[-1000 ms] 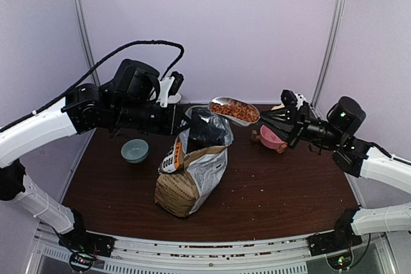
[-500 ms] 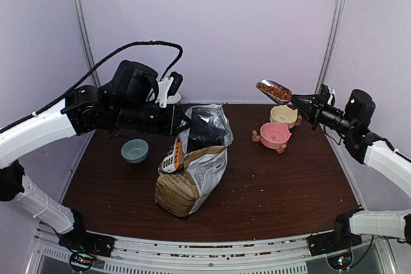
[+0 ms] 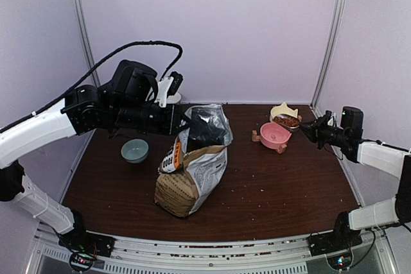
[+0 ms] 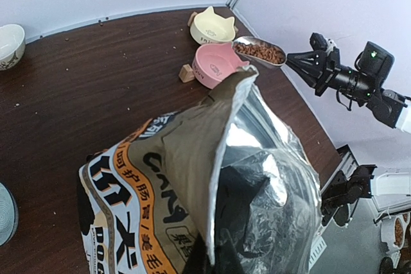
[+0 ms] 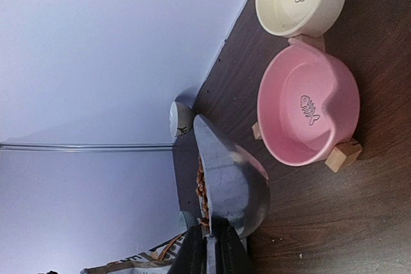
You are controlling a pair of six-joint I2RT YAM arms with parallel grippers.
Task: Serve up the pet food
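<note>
We see left gripper pressed together on top edge of kraft bag; bag stands mid-table, foil mouth gaping; right gripper pinches handle of metal scoop; pet food lies heaped in scoop, held just beside pink bowl, near cream bowl; stray pellets dot table; teal bowl sits left of bag.

"DOG" on bag (partly cropped)

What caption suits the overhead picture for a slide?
Right gripper holds a scoop of kibble near the pink bowl; left gripper grips the open bag.
</note>
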